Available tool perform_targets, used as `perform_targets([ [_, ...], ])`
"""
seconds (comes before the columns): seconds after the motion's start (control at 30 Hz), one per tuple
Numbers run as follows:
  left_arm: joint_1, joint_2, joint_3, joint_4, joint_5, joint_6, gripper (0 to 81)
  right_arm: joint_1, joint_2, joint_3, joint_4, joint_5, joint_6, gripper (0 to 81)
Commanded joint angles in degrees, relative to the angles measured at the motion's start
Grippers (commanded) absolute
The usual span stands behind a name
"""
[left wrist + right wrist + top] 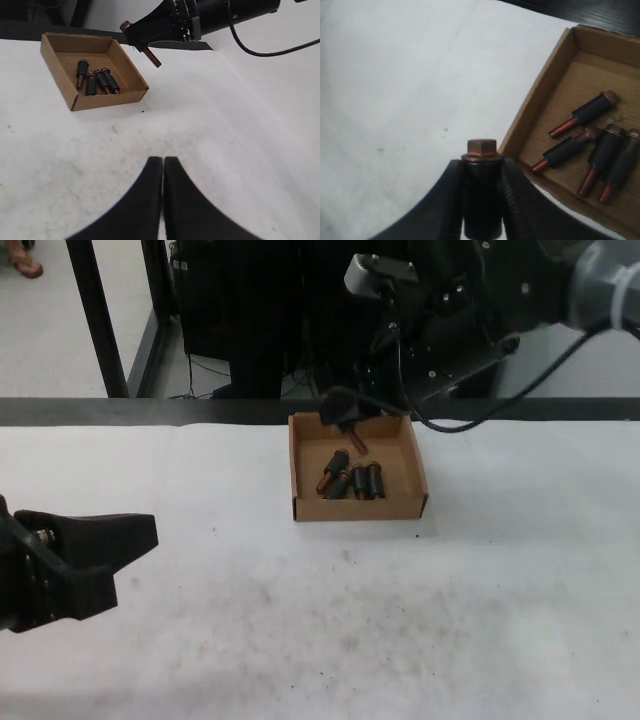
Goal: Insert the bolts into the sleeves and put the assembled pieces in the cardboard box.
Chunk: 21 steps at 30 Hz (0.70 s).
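The cardboard box [360, 507] [110, 99] [535, 105] sits on the white bench near its far edge. Inside lie several assembled pieces [352, 480] [97, 81] [600, 150], black sleeves with copper bolts through them. My right gripper [345, 422] [142, 42] [481, 167] hangs over the box's far left rim, shut on another assembled piece [481, 200] [356, 442] [153, 56], whose copper bolt tip points down. My left gripper [140, 535] [163, 162] is raised at the near left, fingers pressed together, holding nothing.
White cloth covers the bench [450, 620]. A dark rail [150, 410] runs along the far edge behind the box. The right arm's cable [470, 420] loops beside the box's far right corner.
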<state>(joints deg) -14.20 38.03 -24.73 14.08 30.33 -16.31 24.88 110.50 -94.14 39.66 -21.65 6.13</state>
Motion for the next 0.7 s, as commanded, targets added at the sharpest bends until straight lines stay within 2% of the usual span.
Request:
perform_targets([
  [0.0,-0.04,-0.30,-0.06,0.21,-0.72,0.05,0.8,-1.54,2.81,-4.87,2.48,-0.52,-0.49,0.2],
  [0.37,-0.04,-0.30,-0.06,2.61,-0.70,0.20,0.8,-4.35,13.41,-15.57,11.10,-0.52,0.55,0.2],
  [0.67,-0.04,-0.30,-0.06,4.09,-1.67,1.33,0.8,-5.47,19.30,-17.81,11.54,2.70,2.95,0.2],
])
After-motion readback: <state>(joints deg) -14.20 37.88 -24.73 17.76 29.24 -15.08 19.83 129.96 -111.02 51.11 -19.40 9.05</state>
